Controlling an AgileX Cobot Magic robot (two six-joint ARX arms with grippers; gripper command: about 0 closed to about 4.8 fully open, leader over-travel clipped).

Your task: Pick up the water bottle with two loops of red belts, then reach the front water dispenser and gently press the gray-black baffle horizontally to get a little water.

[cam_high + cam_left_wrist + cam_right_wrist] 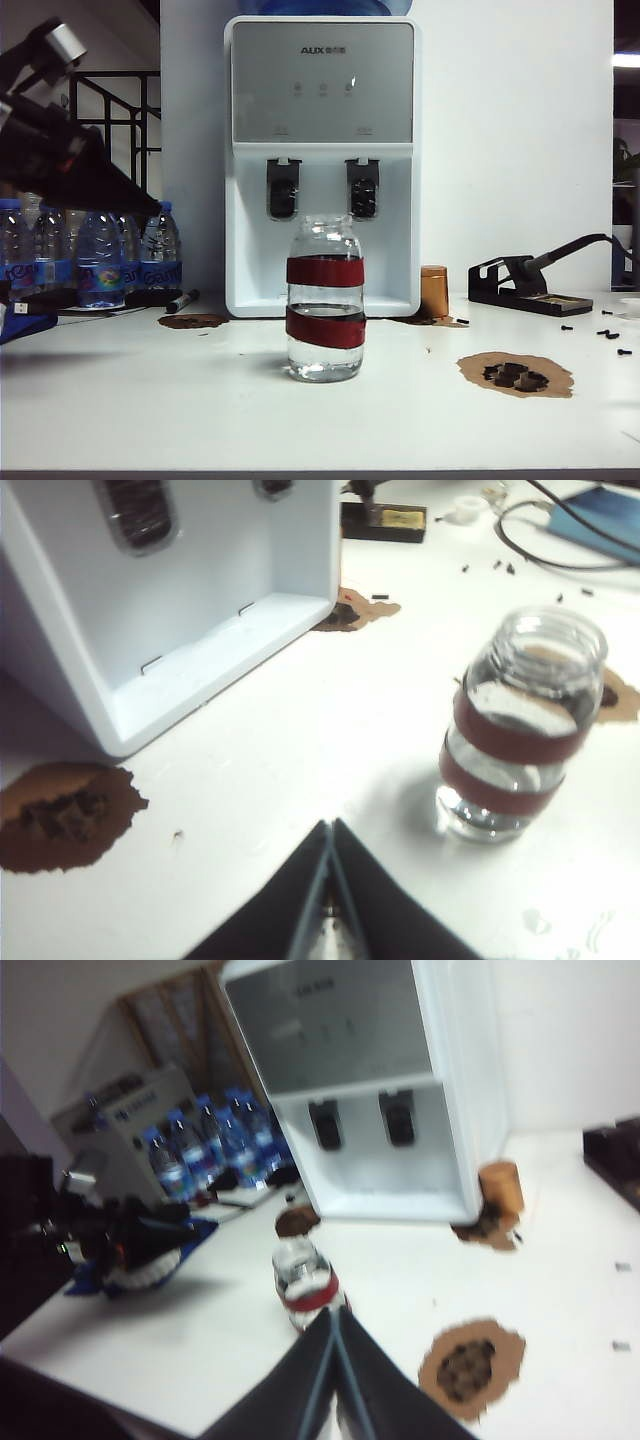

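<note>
The water bottle [325, 298] with its two red belts stands upright on the white tabletop [150, 400], alone near the middle and directly in front of the water dispenser [322, 165], with a small gap between them; it holds some clear water at the bottom and has no cap, so the mouth is ready to sit under a tap. That placement makes sense for the task: a short straight push forward would carry it into the recessed bay toward the gray-black baffle [283, 188], the left of the two paddles. Neither arm has it yet. The left tool [331, 832] shows in its wrist view with its dark fingers pressed together to a point, holding nothing, well above the tabletop, with the bottle off to one side and apart from it. The right tool [336, 1322] is likewise pinched shut and empty, hanging higher and farther back, its tip aimed roughly toward the bottle. In the exterior view only the left arm appears, at the left edge above the blue-capped bottles [100, 255]. The step in hand appears to be the approach; a tool would need to open before it can close around the banded body.
</note>
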